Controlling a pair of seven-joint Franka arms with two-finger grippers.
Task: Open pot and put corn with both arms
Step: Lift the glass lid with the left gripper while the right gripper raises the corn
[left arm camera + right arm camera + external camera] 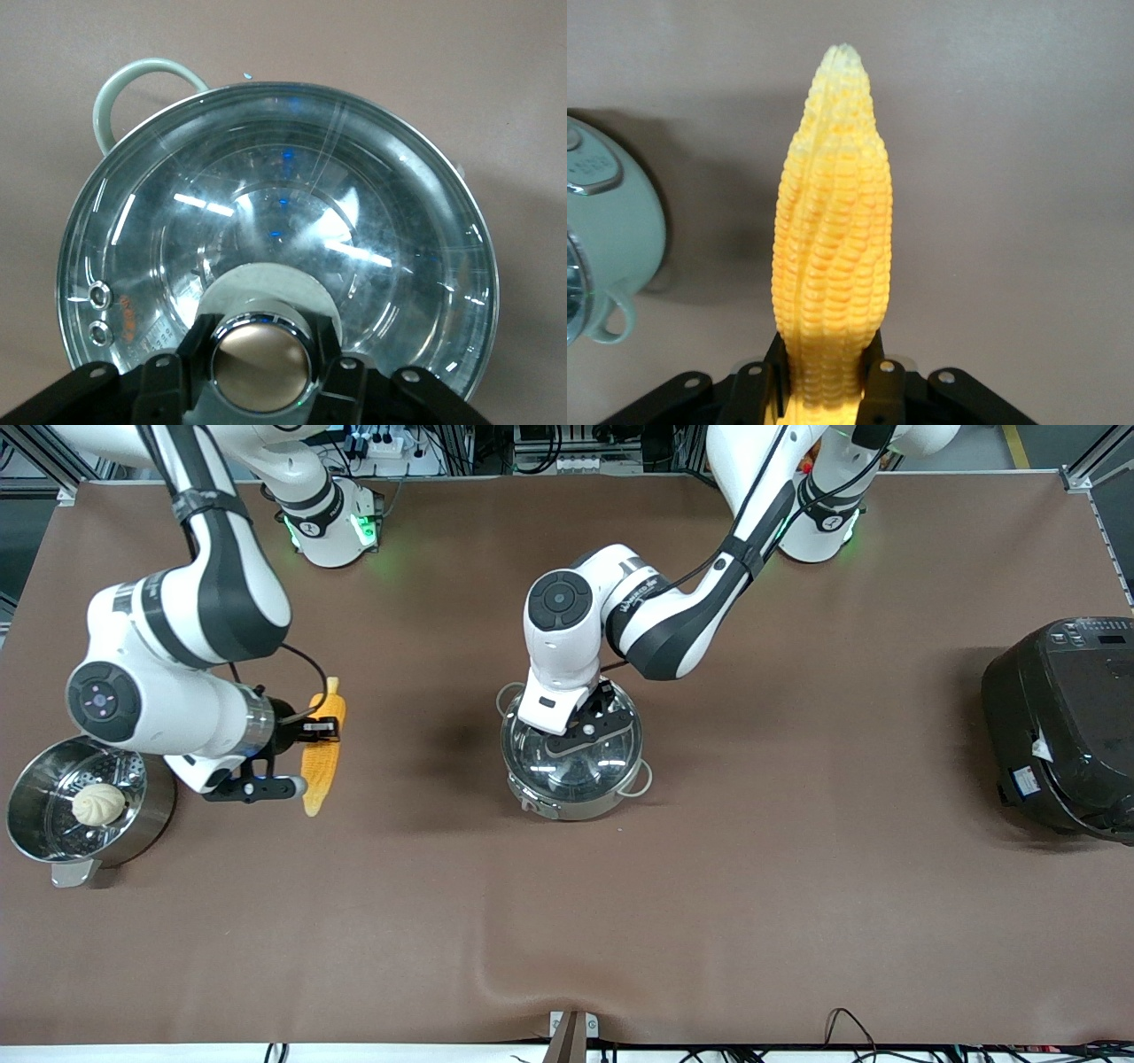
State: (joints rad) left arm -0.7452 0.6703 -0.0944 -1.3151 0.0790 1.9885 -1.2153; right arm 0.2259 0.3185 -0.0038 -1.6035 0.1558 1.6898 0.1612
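We note the left hand [261, 354] pinching the copper knob [260, 365] of the shiny pot [574, 757]; the right hand [833, 376], toward the right arm's end from it, clamps the ridged yellow corn [831, 257].

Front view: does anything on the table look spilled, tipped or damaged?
Nothing stands out. The pot stands upright, lid seated; the left gripper grips its knob. The right gripper holds the corn, which looks undamaged.
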